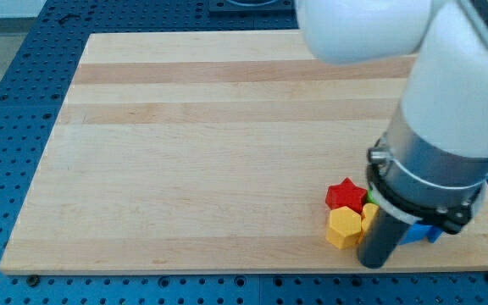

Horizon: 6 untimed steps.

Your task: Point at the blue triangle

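Blue triangle (420, 235) sitting near board's (185, 169) bottom-right corner, mostly hiding behind rod. My tip (373, 261) resting beside yellow block (344, 227), below red star (346, 194). No jaws fitted. Block likely light, rigid, sliding easily; nudging flat side advisable.

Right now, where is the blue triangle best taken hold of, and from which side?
No pincer here, so contact, not grip. The blue triangle shows only its right part beside my tip; likely meet that part from the view's right, since the yellow block and red star crowd the left.
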Tool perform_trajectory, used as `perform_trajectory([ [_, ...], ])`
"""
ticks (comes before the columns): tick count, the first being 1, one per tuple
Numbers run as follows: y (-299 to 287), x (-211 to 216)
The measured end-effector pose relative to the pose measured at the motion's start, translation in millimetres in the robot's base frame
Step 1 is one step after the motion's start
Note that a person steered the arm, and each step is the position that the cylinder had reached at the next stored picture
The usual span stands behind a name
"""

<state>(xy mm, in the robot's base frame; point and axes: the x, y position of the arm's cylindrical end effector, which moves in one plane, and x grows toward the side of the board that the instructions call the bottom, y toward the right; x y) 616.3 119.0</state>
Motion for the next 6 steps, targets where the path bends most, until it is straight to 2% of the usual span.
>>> perform_trajectory([
  [1, -13.4, 1.8],
  [3, 75.0, 1.4],
  [5, 93.5, 1.1],
  [6, 142.5, -0.3],
])
